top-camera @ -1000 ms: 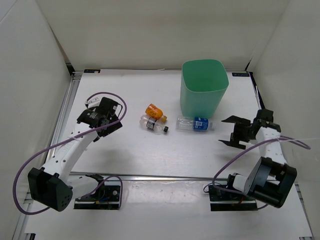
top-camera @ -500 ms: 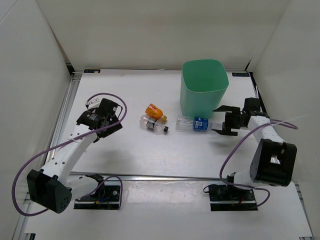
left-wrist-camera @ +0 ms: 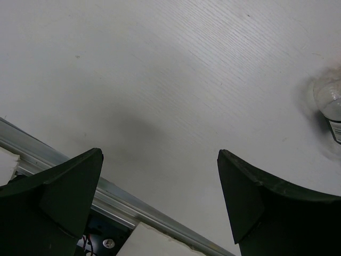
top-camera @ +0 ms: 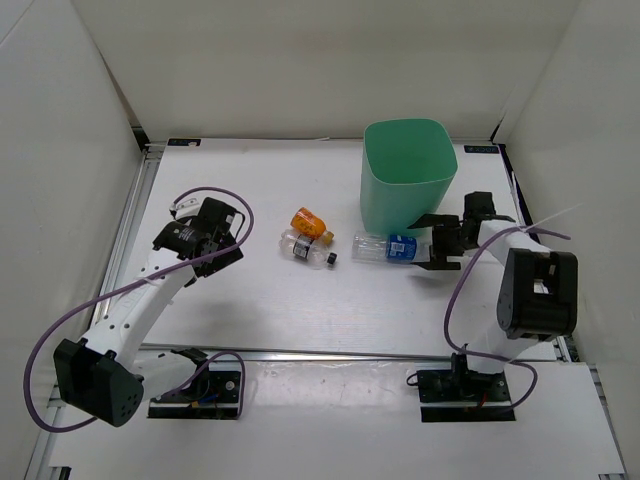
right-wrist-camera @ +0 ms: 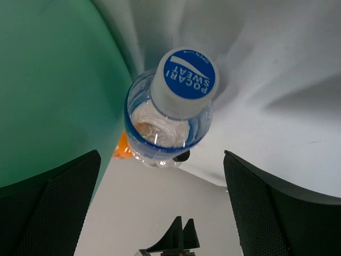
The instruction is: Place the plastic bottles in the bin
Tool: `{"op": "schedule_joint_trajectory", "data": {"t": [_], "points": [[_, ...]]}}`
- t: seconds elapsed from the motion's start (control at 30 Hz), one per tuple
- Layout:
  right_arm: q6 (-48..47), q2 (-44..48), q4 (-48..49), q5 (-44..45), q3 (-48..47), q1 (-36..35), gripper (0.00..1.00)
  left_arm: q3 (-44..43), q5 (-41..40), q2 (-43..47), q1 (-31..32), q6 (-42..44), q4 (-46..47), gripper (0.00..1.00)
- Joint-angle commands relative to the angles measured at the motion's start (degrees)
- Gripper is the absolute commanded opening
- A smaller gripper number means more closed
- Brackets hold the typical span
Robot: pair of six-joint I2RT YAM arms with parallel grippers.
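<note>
Over the white surface (top-camera: 300, 310), in the top view, the right pincer (top-camera: 432, 243) now sits just beside the cap end of the blue-label bottle (top-camera: 390, 247), which lies on its side at the foot of the mint-green bin (top-camera: 408, 180). A second ago the pincer hung well off to the right, so the arm has swung in on its target. Its jaws stand spread, with nothing between them yet. The orange bottle (top-camera: 310, 222) and the black-capped bottle (top-camera: 305, 249) lie together further left, and no red-capped bottle shows. The left pincer (top-camera: 205, 240) hovers where it was, well apart from them. From the left wrist, both fingers (left-wrist-camera: 58, 197) splay wide over bare surface, with a clear bottle (left-wrist-camera: 329, 104) just at the right edge. From the right wrist, the blue cap (right-wrist-camera: 184, 74) faces the lens between the spread fingers, with the bin wall to the left. The approach looks lined up, and the grasp is likely next.
</note>
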State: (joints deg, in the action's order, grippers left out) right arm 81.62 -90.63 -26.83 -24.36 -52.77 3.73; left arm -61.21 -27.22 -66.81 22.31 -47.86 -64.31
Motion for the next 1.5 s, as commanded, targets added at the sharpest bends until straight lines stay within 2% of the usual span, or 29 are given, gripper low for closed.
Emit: {"op": "schedule_joint_trajectory", "data": {"t": [0.0,0.43,0.5,0.87,1.03,1.17,1.3,1.47], "points": [[-0.4,-3.1,0.9,0.4,-2.9,-1.8,0.99,0.5,-1.3,1.2,0.3,0.0,-0.4,1.0],[-0.4,-12.3,0.9,1.4,-6.4,-4.7,0.99,1.1,-2.3,0.1,0.3,0.5,-3.3,1.0],[-0.4,-12.8,1.5,0.9,-6.4,-4.7,0.96,1.1,-2.3,-0.5,0.3,0.0,-3.8,1.0],[-1.6,-14.7,2.0,-0.2,-5.8,-5.2,0.53,1.6,-2.8,-0.5,0.3,-0.6,-4.9,1.0],[-6.4,-9.9,-0.8,-1.5,-4.5,-5.2,0.47,1.6,-2.8,0.0,0.3,-1.7,-4.9,1.0],[-11.4,-2.3,-6.4,-2.4,-3.3,-5.2,0.46,1.6,-2.8,1.1,0.3,-2.2,-4.9,1.0],[-17.2,9.1,-10.3,-4.1,-1.8,-5.2,0.45,2.7,-2.8,1.7,0.3,-2.8,-4.3,1.0],[-27.6,17.6,-16.8,-5.8,-11.7,-8.2,0.41,4.5,-2.8,2.2,0.3,-2.8,-2.6,1.0]]}}
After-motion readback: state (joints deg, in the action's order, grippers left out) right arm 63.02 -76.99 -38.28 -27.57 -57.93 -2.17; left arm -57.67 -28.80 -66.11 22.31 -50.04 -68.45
